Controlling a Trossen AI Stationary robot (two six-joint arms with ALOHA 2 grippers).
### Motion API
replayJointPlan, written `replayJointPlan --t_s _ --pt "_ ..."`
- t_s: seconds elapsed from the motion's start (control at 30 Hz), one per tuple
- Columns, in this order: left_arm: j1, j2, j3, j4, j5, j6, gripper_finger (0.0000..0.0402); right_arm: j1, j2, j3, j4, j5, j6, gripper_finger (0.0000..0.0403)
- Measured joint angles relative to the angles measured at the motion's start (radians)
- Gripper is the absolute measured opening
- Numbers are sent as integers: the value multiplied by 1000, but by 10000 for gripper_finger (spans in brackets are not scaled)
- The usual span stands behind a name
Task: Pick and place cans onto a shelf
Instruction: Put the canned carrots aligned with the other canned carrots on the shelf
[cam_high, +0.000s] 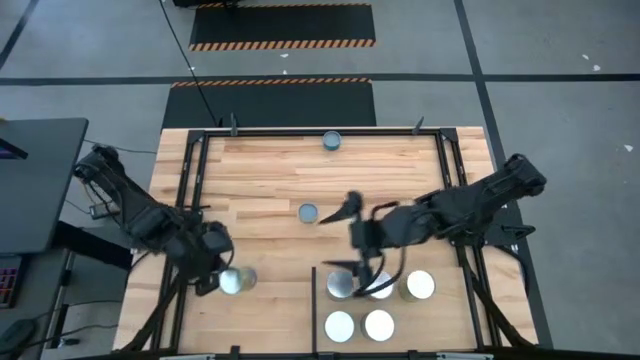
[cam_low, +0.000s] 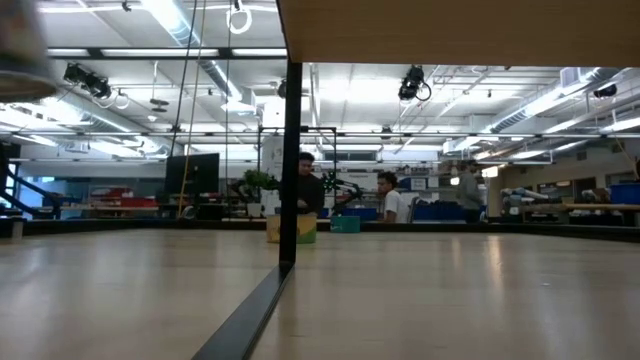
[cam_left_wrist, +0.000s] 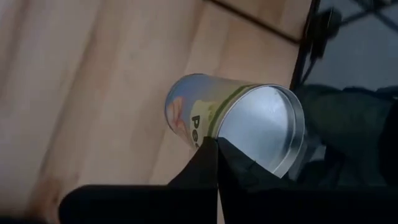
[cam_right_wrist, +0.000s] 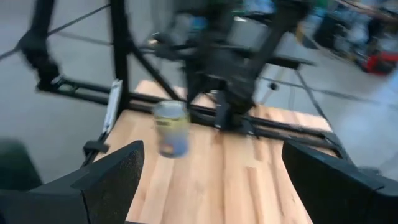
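Note:
Several silver-topped cans stand in two rows in the black-barred shelf section at the table's near right. Another silver-topped can hangs in the air over the near left, held by my left gripper; it shows in the left wrist view and the right wrist view. Two blue-grey-topped cans stand at mid-table and at the far edge. My left gripper is shut on the near-left can. My right gripper is wide open and empty above mid-table, by the shelf's far left corner, facing left. My left gripper's shut fingertips stand at the near-left can's side just below its top rim, coming from the table's left. The can is held tilted, well above the wood.
Thin black bars frame the wood top, and a divider bar bounds the shelf's left side. A black post stands in the low view, with people far behind in the room. Bare wood lies across the middle and far half of the table.

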Motion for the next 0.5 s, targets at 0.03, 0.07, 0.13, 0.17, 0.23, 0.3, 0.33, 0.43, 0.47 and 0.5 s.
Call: replayJointPlan --t_s 0.03,0.07,0.13,0.17,0.23,0.3,0.33,0.43,0.47,0.5 --pt "31 -5 0 8 0 26 0 -7 19 -1 21 -27 -31 389" --pt "62 -12 0 16 1 52 0 -16 39 -1 50 -43 -58 389" --pt "123 -24 1 37 5 105 0 -34 78 -1 126 -65 -100 389" --pt "154 -30 1 46 18 135 0 -45 96 -1 156 -79 -117 389" --pt "214 -42 1 54 51 199 0 -71 132 -1 224 -121 -128 389" --pt "272 -54 1 57 84 253 0 -99 165 -1 267 -171 -124 391" --pt "301 -59 2 61 104 279 0 -113 184 -1 297 -193 -120 392" --pt "373 -66 2 88 147 348 0 -151 243 -1 349 -240 -103 397" --pt "397 -66 2 100 164 374 0 -164 262 -1 367 -255 -89 398" --pt "418 -66 2 108 181 396 0 -176 280 1 373 -274 -69 399"
